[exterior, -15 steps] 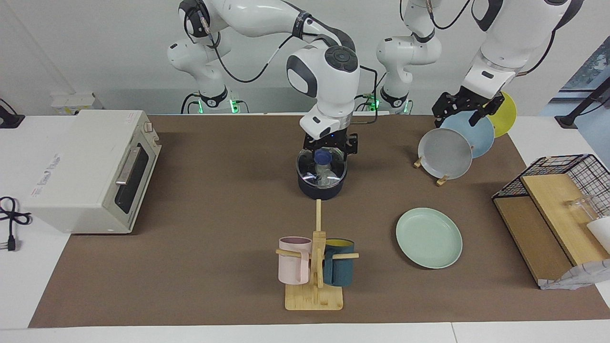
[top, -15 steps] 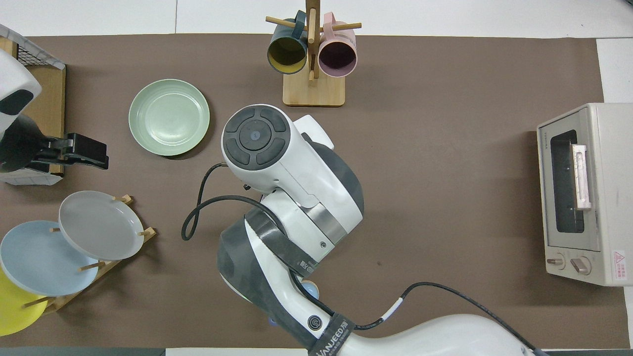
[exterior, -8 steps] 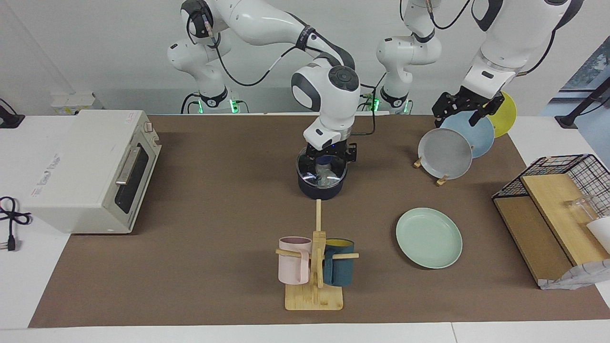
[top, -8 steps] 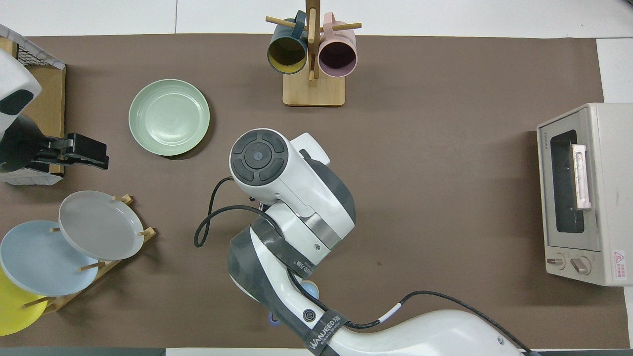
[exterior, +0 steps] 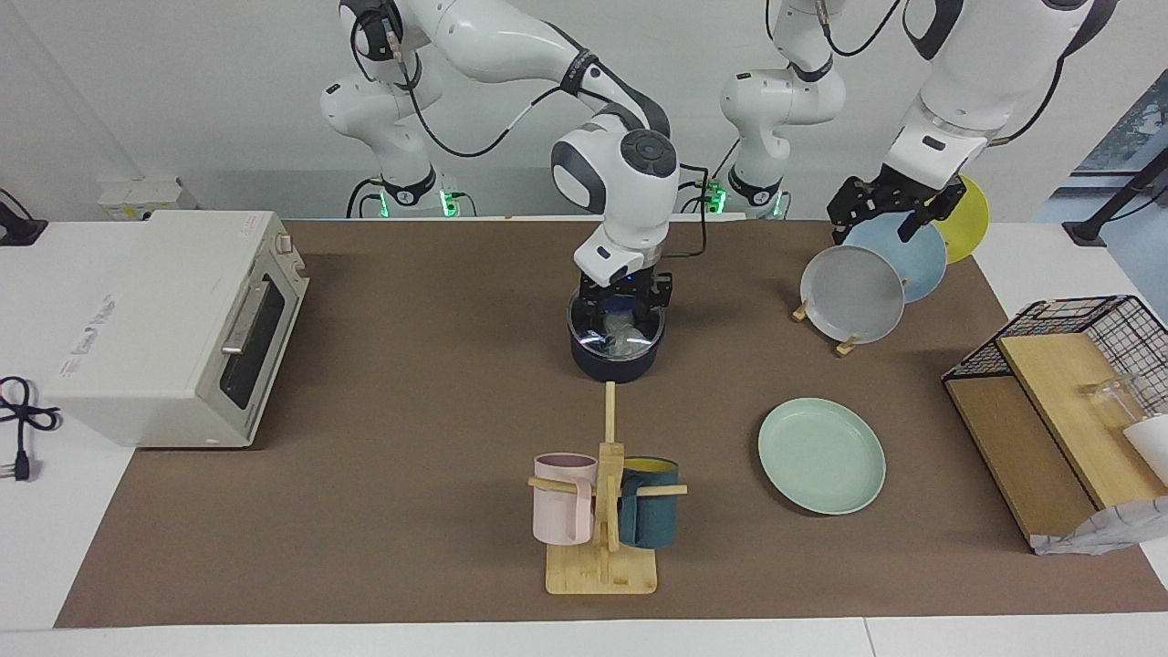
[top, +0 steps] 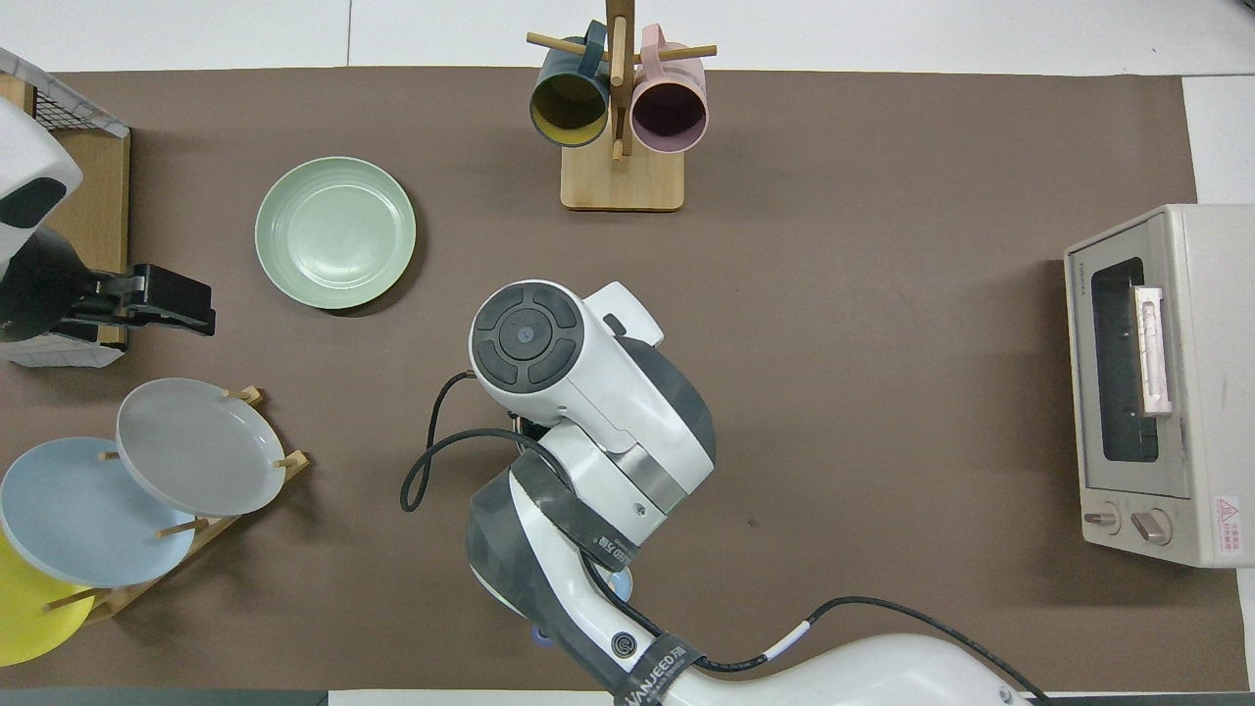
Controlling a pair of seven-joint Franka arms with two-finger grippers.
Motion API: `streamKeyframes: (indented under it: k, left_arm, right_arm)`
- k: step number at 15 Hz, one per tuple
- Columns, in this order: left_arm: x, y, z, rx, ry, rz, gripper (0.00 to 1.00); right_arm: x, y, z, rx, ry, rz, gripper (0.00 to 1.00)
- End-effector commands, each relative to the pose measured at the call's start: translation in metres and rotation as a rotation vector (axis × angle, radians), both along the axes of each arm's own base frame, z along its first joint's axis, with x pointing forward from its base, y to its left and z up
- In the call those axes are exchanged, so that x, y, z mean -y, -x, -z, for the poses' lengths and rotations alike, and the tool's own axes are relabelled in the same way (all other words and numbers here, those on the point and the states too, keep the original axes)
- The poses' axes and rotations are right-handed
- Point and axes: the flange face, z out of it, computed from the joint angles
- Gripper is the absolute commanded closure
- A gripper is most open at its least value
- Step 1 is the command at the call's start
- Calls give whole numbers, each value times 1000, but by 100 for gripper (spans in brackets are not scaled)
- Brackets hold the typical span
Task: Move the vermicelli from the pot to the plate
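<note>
The pot, a dark navy saucepan, stands mid-table under a glass lid. The vermicelli shows as a whitish clump through the glass. My right gripper is down on the lid at its blue knob, which it now covers. In the overhead view the right arm hides the pot. The mint-green plate lies empty, farther from the robots than the pot, toward the left arm's end; it also shows in the overhead view. My left gripper waits open over the plate rack.
A rack with grey, light blue and yellow plates stands near the left arm. A mug tree with a pink and a teal mug stands farther out than the pot. A toaster oven is at the right arm's end. A wire basket is at the left arm's end.
My right gripper has come down onto the lid, and the blue knob is now covered by it. The left arm has not moved.
</note>
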Motion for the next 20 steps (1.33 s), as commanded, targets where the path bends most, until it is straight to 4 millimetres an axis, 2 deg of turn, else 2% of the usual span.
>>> streamKeyframes:
  k: [1,5,8,10,16,20]
  left_arm:
    - [-3,7,-4,-3,9,2,0]
    - [-4,7,-4,-5,7,2,0]
    - [-3,7,-4,-3,7,2,0]
    - [-3,6,-4,-2,7,2,0]
    - [-3,6,-5,4,8,-1,0]
    - [-3,5,-4,6,9,-1,0]
  right_arm:
    - [2,10,-2,4,10,-29,16]
    - [4,13,-1,0,15,-31,26]
    - [5,12,-1,0,15,-33,47]
    - [4,12,-1,0,15,-34,58]
    - [4,10,-7,-6,22,-40,60]
    - [10,-3,-42,-11,28,-53,65]
